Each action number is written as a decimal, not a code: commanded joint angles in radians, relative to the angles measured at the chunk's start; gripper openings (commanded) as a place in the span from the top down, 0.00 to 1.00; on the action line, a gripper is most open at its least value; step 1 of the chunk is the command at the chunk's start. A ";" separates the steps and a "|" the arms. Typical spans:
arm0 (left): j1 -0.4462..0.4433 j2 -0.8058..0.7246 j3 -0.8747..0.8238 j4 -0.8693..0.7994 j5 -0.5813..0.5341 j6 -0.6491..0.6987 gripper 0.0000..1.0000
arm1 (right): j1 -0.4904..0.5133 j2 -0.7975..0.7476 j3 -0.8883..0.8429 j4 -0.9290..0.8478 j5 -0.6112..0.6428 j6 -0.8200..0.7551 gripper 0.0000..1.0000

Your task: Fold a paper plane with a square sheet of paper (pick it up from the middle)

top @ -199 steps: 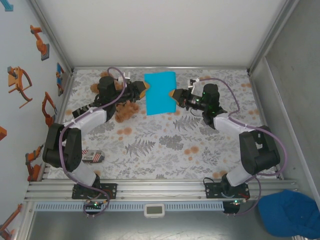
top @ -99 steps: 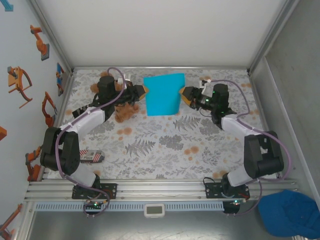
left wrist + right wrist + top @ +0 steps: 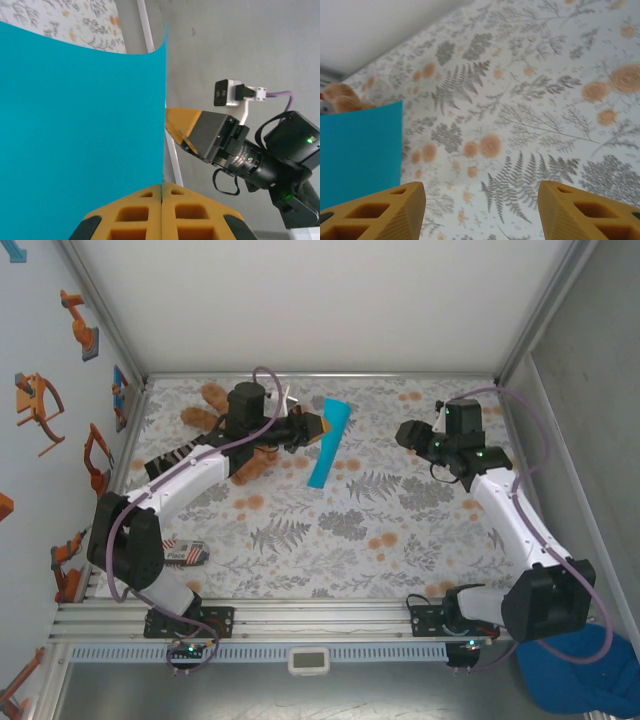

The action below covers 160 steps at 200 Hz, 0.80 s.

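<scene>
The square sheet of paper is cyan-blue and is lifted off the table at the back middle. It stands on edge, so it looks like a narrow strip from above. My left gripper is shut on its edge. In the left wrist view the sheet spreads to the left of my left gripper, whose pads press together with the paper's edge between them. My right gripper hangs apart, to the right of the sheet, open and empty. In the right wrist view my right gripper frames bare tablecloth, with the sheet at the left.
A brown teddy bear lies under and behind the left arm. A small striped object sits near the left arm's base. A darker blue cap lies off the table at the bottom right. White walls close the back and sides.
The right gripper has opened, let go of the sheet and drawn back to the right. The left gripper has shut on the sheet and swung it right, turning it from flat to edge-on.
</scene>
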 commanded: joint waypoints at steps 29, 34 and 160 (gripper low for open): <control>0.050 0.028 -0.020 -0.333 -0.065 0.180 1.00 | 0.011 0.033 -0.012 -0.035 0.022 -0.006 0.41; 0.055 0.033 -0.007 -0.409 -0.106 0.228 1.00 | 0.018 0.040 -0.018 -0.030 0.020 -0.002 0.42; -0.040 0.254 0.285 -0.986 -0.794 0.518 1.00 | 0.347 0.543 0.010 0.344 -0.141 0.224 0.65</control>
